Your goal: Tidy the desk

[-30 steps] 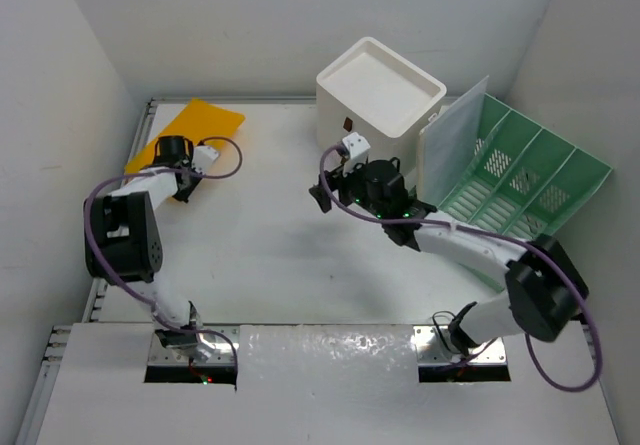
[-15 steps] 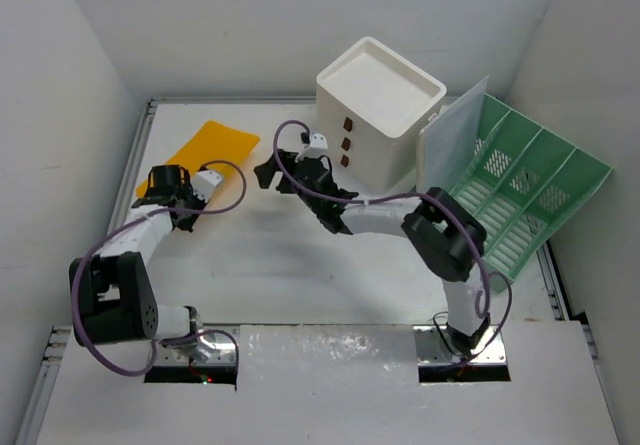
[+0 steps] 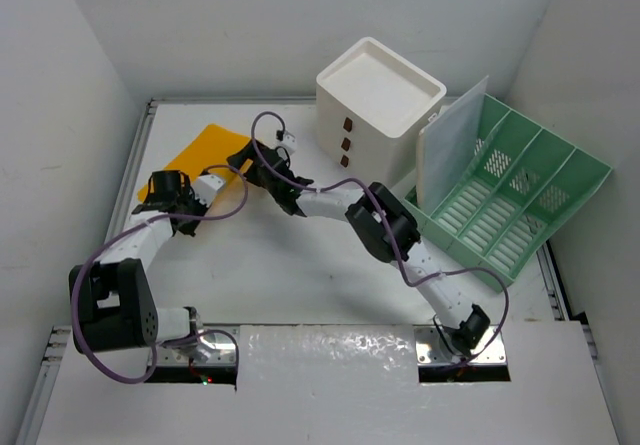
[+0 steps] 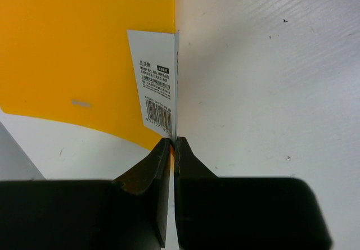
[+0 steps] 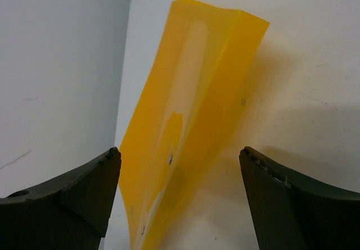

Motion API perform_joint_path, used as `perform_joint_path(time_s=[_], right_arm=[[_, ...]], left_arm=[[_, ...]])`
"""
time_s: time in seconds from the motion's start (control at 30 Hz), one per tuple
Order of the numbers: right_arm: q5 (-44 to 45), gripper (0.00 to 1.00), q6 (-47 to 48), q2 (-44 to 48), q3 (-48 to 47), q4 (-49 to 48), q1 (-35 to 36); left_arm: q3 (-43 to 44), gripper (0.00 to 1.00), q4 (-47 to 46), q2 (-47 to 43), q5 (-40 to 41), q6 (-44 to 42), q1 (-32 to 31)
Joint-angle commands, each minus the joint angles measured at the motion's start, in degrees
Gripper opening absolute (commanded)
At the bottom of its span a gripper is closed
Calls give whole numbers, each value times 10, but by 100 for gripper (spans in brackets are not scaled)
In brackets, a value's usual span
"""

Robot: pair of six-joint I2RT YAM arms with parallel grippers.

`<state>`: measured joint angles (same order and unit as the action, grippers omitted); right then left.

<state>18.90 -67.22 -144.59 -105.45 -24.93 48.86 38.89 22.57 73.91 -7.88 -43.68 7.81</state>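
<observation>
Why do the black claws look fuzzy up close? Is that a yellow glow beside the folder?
Left wrist view: the left end effector is too near the lens, so soft, while the white label on the yellow folder is sharp. Right wrist view: the right end effector blurs too, and the folder tints its shadow on the desk yellowish. Top view: soft, even light.

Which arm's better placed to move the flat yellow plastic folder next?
Right. Left claw is shut on the flat yellow plastic folder; right claw is open, but closing on it.
</observation>
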Motion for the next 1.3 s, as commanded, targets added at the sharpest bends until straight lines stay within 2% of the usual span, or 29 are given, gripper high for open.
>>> perform_joint_path(time_s=[0.0, 0.17, 0.23, 0.33, 0.37, 0.43, 0.47, 0.53, 0.57, 0.6, 0.63, 0.67, 0.7, 0.77, 0.87, 0.9, 1.0, 1.03, 1.13, 1.27], right_arm=[[17, 83, -58, -32, -64, 45, 0], [-20, 83, -44, -119, -182, 37, -1], [-28, 82, -68, -150, -210, 31, -2], [-48, 68, -101, -171, -214, 10, -2], [-53, 48, -96, -172, -218, 8, -1], [-52, 24, -80, -158, -205, -7, -1], [-52, 0, -69, -148, -179, -18, -1], [-60, 0, -46, -115, -144, -41, -1], [-71, 0, -1, -101, -132, -49, -1], [-78, 0, 23, -66, -116, -70, 0], [-86, 0, 53, -44, -76, -85, 1], [-91, 0, 114, -20, -52, -99, 3], [-95, 0, 145, 7, -22, -111, 4], [-92, 0, 240, 98, 72, -155, 7], [-82, 0, 354, 226, 196, -210, 7], [-93, 0, 410, 286, 242, -223, 7], [-115, 0, 484, 366, 295, -214, 7], [-134, 0, 497, 411, 302, -208, 6], [-168, 0, 533, 471, 312, -174, 6], [-174, 0, 580, 582, 315, -145, 6]], left_arm=[[6, 0, -22, -15, -32, 7, -3], [-7, 0, -26, -24, -31, -9, -3], [-17, 0, -32, -34, -32, -19, -3], [-28, 0, -45, -53, -35, -28, -3], [-30, 0, -47, -58, -40, -31, -3], [-31, 0, -48, -62, -45, -33, -3], [-30, 0, -46, -61, -45, -33, -3], [-25, 0, -39, -61, -41, -30, -3], [-21, 6, -32, -62, -42, -28, -3], [-9, 17, -15, -65, -43, -25, -3], [-1, 39, -7, -67, -44, -18, -3], [7, 75, 3, -76, -49, -6, -2], [15, 97, 13, -84, -56, 0, 4], [49, 100, 48, -111, -102, 22, 18], [116, 100, 95, -137, -176, 53, 91], [155, 99, 110, -140, -167, 66, 101], [212, 99, 122, -138, -110, 100, 120], [217, 99, 117, -139, -96, 117, 123], [216, 100, 82, -139, -54, 146, 126], [202, 100, 55, -127, -38, 164, 128]])
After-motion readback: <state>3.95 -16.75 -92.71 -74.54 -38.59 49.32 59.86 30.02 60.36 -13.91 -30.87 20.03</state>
